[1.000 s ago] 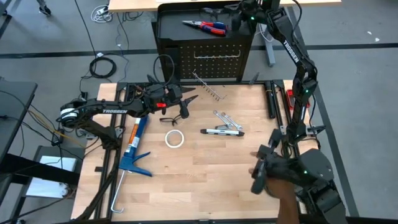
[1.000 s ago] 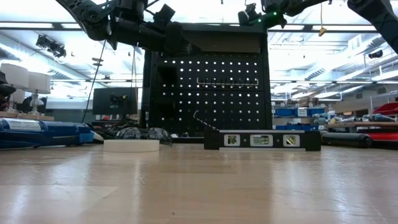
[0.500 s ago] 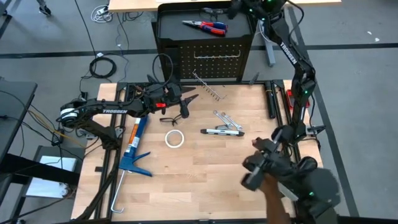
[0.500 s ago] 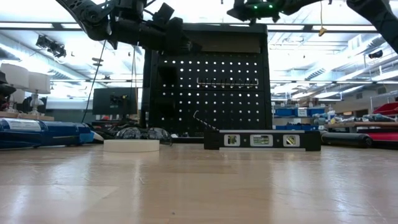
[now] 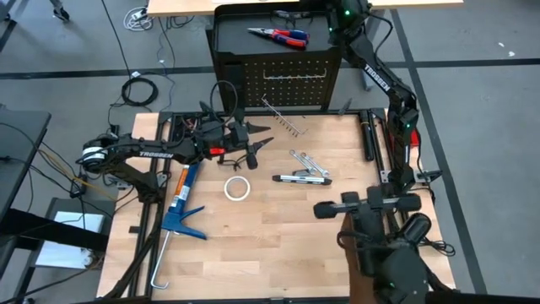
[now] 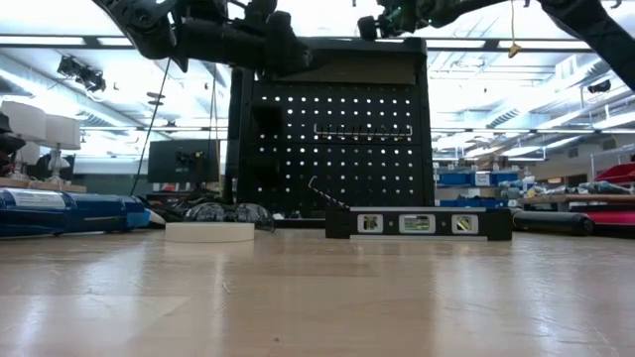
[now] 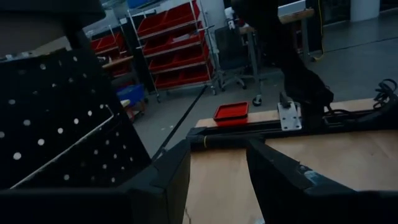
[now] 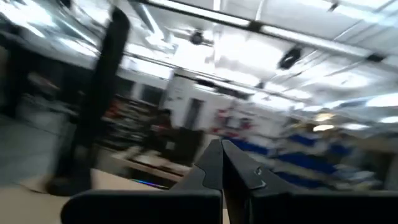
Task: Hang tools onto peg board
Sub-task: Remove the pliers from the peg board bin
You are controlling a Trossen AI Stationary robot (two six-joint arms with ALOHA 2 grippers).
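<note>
Nearest the front edge of the table (image 5: pixel 278 253) the wood is bare; on its left side lies the blue caulking gun (image 5: pixel 180 201), and just right of it a white tape ring (image 5: pixel 237 187), which the low view shows flat on the wood (image 6: pixel 209 232). Right of the ring lies the black-and-silver bar (image 5: pixel 301 178), seen broadside across the table in the low view as a level with three windows (image 6: pixel 418 223). Touching its far side are the two silver wrenches (image 5: pixel 307 161), lying side by side. A metal hook rail (image 5: pixel 281 120) lies tilted at the foot of the peg board (image 5: pixel 295 80). The left gripper (image 5: pixel 263 138) hangs above the table's far left part, near the board's left edge, its fingers apart with nothing between them; a pair of safety glasses (image 5: pixel 237 159) lies just below it on the wood. The peg board stands upright at the far edge, with a wire rail (image 6: pixel 362 129) mounted across its holes. On its tray-like top (image 5: pixel 236 38) lie the red-and-blue pliers (image 5: pixel 278 35) and, farther back, a second pair of glasses (image 5: pixel 289 16). The right gripper (image 5: pixel 331 19) is raised over the right end of that tray, fingers pressed together (image 8: pixel 222 163) and holding nothing.
</note>
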